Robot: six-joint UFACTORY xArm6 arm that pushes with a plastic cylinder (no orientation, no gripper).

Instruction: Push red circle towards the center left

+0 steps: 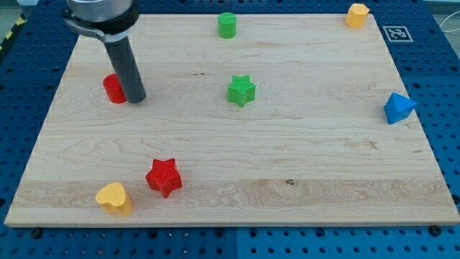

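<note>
One smooth red circle (113, 88) sits on the grained wooden board (302, 165); my tip (136, 98) touches its right side; the rod has no jaws.

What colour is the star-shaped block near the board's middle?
Green: the green star shows plainly in the camera view, the only view, right of my tip.

A dark grey rod is seen ending in my tip (136, 98). Touching it on the view's left is the red circle (113, 88). Well below it are a red star (164, 177) and a yellow block (114, 198). To its right, a green star (241, 91), a green cylinder (227, 25), an orange-yellow block (356, 14) and a blue block (398, 108) are shown. The board (302, 165) is pale wood with faint grain, laid on a blue perforated surface (445, 86).
</note>
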